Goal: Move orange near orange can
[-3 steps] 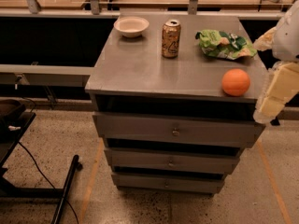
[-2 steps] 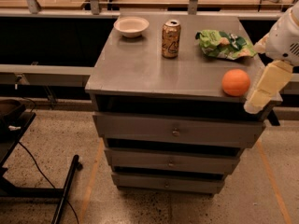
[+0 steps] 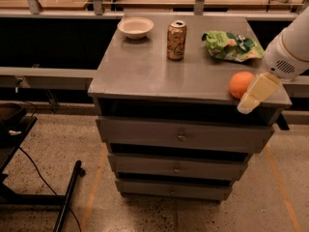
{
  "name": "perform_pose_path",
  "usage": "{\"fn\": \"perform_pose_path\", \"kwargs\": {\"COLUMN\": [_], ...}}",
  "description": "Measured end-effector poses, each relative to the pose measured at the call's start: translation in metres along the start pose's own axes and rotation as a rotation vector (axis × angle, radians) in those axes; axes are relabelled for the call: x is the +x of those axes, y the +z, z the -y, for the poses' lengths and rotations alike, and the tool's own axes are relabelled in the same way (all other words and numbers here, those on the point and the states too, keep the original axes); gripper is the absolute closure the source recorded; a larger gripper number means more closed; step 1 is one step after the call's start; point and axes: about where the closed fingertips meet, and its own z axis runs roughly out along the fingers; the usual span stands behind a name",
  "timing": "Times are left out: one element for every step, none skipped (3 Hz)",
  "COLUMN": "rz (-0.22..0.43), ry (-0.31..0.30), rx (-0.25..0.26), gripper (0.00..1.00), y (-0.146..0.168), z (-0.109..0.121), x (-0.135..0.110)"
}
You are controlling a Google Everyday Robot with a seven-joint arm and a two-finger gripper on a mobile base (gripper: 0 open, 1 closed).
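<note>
Gripper (image 3: 254, 94): over the last second it has slid left from beyond the cabinet's right edge. It now hangs at the front right corner, just beside the orange's right side, perhaps touching it.
Gripper opening: it is fully open.
Orange (image 3: 241, 84): unmoved, resting on the cabinet top (image 3: 145, 66) near the front right corner.
Orange can (image 3: 176, 40): upright toward the back, between the bowl (image 3: 135, 27) and the green snack bag (image 3: 231, 45), well apart from the orange.
Meaning: I judge the approach nearly done. The grasp is not yet made, and the whole carry toward the can lies ahead.
</note>
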Motion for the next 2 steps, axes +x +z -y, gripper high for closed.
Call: {"fn": "perform_pose_path", "kwargs": {"rz": [0.018,0.054], "ry": [0.038,0.054], "rx": [0.03,0.029], "gripper": [0.0,0.0], "y": [0.026,0.048], "z": [0.009,0.011], "x": [0.005,0.002]}}
